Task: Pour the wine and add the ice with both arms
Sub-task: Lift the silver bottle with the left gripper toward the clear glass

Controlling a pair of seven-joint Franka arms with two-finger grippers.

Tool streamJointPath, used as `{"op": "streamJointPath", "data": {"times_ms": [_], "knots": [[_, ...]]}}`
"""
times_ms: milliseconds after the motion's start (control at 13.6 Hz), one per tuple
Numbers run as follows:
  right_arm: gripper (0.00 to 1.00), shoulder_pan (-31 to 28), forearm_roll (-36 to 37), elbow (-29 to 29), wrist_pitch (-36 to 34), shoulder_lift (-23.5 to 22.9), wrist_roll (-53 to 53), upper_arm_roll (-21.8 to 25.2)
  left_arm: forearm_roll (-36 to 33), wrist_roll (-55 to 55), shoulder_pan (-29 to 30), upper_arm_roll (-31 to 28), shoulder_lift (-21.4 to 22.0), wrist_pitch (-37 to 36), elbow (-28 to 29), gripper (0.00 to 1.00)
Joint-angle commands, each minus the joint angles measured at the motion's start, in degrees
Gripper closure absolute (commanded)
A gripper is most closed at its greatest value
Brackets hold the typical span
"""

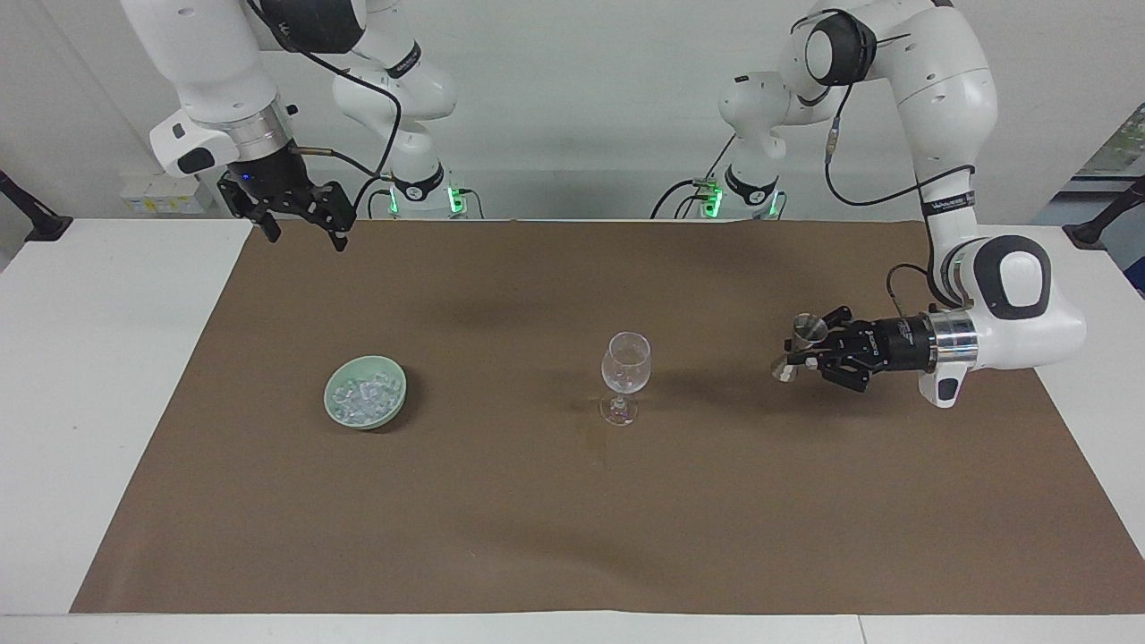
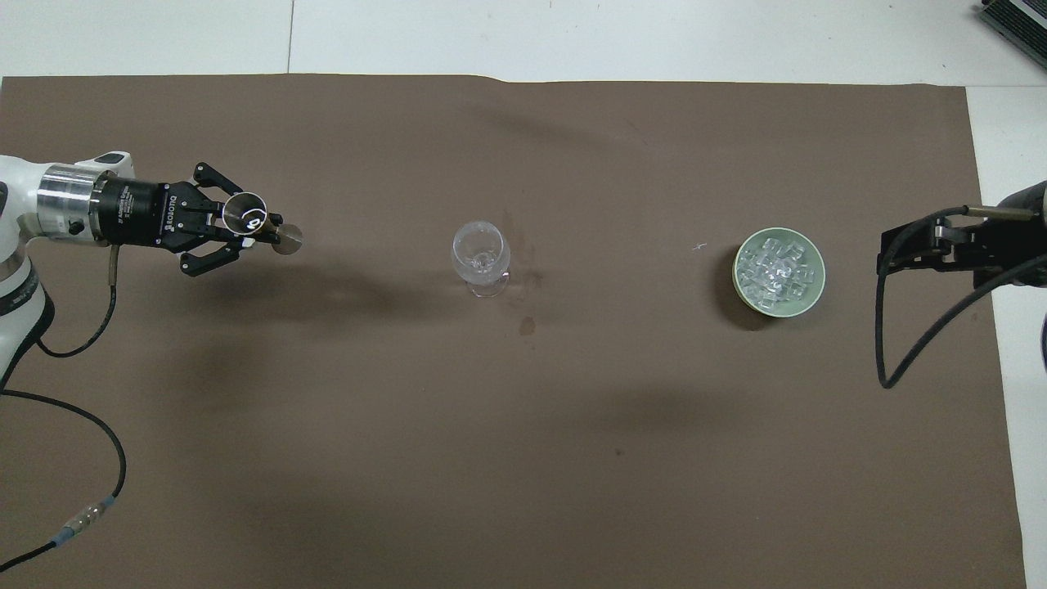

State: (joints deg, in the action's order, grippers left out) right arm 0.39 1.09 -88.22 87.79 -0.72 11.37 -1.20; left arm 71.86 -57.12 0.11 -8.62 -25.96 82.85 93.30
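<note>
Found the right gripper [image 1: 304, 238] raised over the brown mat's [image 1: 537, 501] edge at the robots' end, toward the right arm's side, claw spread and empty, arm waiting.

Farther out, met one row across the mat. Toward the left arm's end, saw the left gripper [image 1: 802, 351] in the air above the mat, pressed tight on the waist of a small metal jigger [image 1: 809, 329], somewhat tilted, well apart from the wine glass [image 1: 626, 362] standing upright mid-table. Could not tell what the jigger carried. Toward the right arm's end, found the ice [image 1: 362, 394] heaped in a pale green bowl [image 1: 327, 394], untouched.

Judged the step as carrying the jigger to the glass for the pour. Needed a level cup on the way, an approach above rim height to spare the top-heavy glass, then a slow wrist roll with the lip close over the mouth.
</note>
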Motion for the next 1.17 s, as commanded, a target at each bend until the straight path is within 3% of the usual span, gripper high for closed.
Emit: {"op": "streamJointPath", "data": {"times_ms": [0,293,586,1099], "knots": [[0.00,-0.7,-1.4,-0.9,0.5,0.7,-1.9,0.1,-1.9,-4.8,-0.6,3.7,3.5,5.2,1.4,1.00],[0.00,-0.7,-1.4,-1.0,0.7,0.7,-1.7,0.1,-2.2,-6.6,-0.7,6.9,5.7,7.1,2.9,1.00],[0.00,-0.7,-1.4,-1.0,0.7,0.7,-1.8,0.1,-2.2,-7.8,-0.7,11.1,10.0,14.8,8.9,1.00],[0.00,-0.9,-1.4,-1.1,0.7,0.7,-2.1,0.1,-2.2,-12.5,-0.7,15.5,11.7,22.7,11.4,1.00]]}}
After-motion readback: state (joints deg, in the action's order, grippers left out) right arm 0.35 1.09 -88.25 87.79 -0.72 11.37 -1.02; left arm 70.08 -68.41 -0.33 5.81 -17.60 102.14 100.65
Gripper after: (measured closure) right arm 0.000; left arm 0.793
